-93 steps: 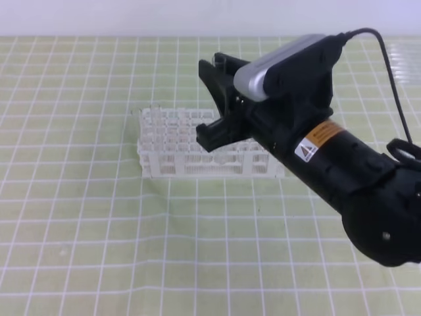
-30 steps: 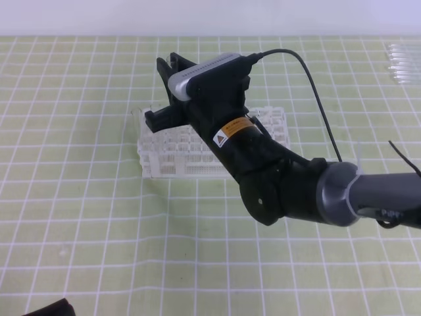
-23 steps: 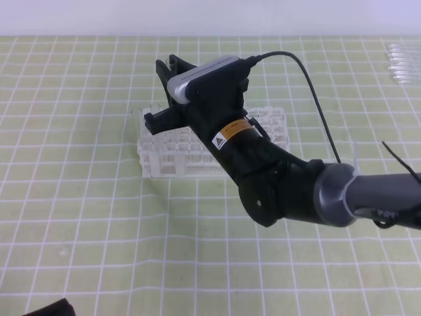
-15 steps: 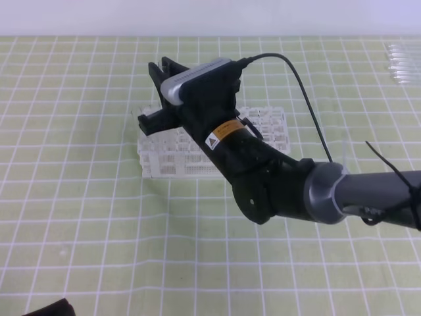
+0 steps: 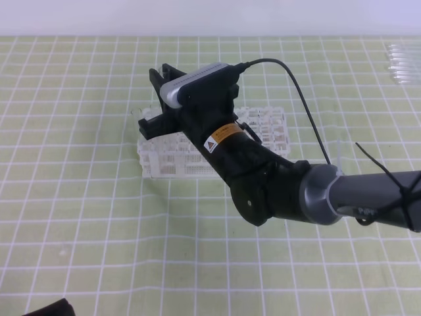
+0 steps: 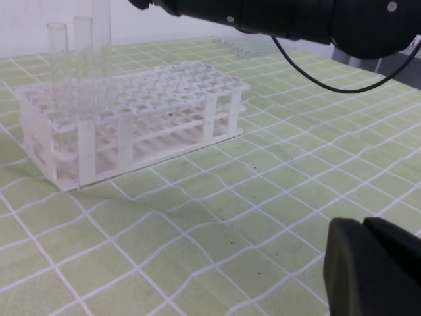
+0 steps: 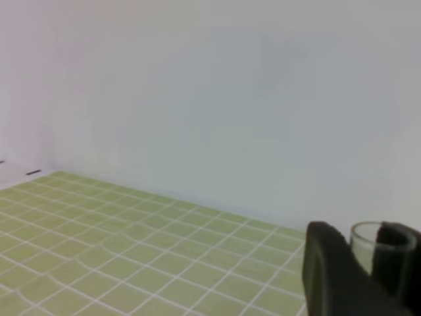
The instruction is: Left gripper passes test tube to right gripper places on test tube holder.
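Right gripper [image 5: 156, 99] closed on test tube [image 7: 383, 247], clear glass rim showing between black fingers. Tube held upright, hanging over left end of white lattice holder [image 5: 217, 148], so holes lie straight below. Thin, slick, see-through glass; rigid plastic grid. Left gripper [image 6: 371, 266] low, well apart; opening cannot be judged.

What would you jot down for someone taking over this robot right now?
Right gripper: shut on the test tube, hovering above the left end of the test tube holder.
Left gripper: low over the mat, away from the rack; its state cannot be told.
Done: handover, judging by who holds the tube. Two other tubes already stand in the rack.
Left: lower the tube into a hole, release.
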{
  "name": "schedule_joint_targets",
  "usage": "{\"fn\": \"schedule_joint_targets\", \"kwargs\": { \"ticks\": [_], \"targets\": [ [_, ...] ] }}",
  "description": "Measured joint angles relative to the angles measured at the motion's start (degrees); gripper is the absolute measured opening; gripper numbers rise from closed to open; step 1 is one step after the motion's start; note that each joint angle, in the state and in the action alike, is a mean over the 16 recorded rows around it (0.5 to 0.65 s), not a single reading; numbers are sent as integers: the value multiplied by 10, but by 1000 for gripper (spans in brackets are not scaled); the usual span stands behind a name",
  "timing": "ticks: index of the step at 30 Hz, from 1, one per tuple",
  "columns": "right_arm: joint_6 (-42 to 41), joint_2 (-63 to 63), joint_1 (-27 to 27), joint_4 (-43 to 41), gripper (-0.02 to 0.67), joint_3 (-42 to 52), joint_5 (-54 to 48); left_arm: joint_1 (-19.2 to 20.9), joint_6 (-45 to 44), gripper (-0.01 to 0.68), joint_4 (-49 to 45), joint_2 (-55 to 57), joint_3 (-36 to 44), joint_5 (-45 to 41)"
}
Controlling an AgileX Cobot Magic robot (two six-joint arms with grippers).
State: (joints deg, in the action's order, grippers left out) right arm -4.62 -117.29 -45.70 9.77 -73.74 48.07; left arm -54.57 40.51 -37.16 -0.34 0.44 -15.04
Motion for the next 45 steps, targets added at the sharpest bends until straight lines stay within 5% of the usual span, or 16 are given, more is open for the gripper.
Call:
{"fn": "schedule_joint_targets", "kwargs": {
  "ticks": [17,34,45],
  "targets": [
    [9,-14,0,6,107,0,-10,0,0,-2,-1,1,3,0],
    [10,-14,0,9,304,0,-6,0,0,-2,0,0,-1,-3],
    [-8,52,0,8,298,23,-83,0,-1,-2,0,0,-2,-4]
  ]
}}
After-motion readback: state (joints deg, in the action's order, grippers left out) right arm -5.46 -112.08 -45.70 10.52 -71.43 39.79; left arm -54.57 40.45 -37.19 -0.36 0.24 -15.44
